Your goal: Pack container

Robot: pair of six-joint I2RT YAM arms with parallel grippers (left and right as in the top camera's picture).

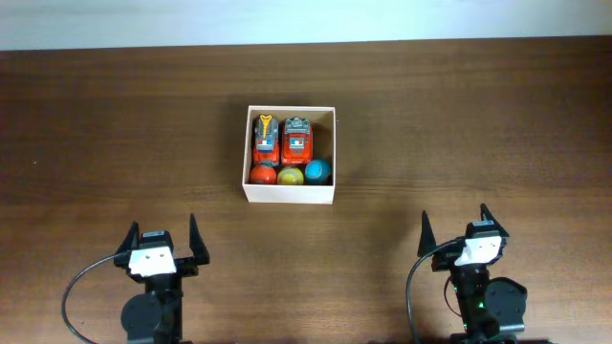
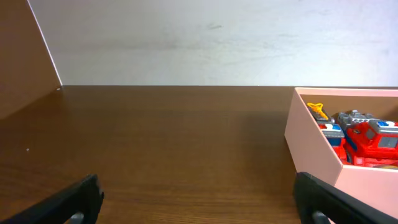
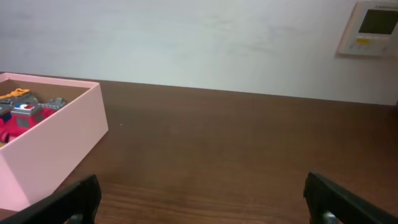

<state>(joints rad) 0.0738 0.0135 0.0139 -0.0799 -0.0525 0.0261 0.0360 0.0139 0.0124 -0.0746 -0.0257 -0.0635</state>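
Observation:
The container [image 1: 290, 195] is a small light pink square box at the table's middle. It holds two red toy trucks [image 1: 281, 139] side by side and, in front of them, a red ball [image 1: 262, 175], a yellow ball [image 1: 291, 176] and a blue ball [image 1: 317, 171]. The box also shows at the right of the left wrist view [image 2: 311, 134] and at the left of the right wrist view [image 3: 56, 146]. My left gripper [image 1: 162, 244] is open and empty near the front edge, left of the box. My right gripper [image 1: 459, 237] is open and empty at the front right.
The brown wooden table [image 1: 459, 124] runs to a white wall at the back. A wall-mounted control panel [image 3: 372, 28] shows at the upper right of the right wrist view.

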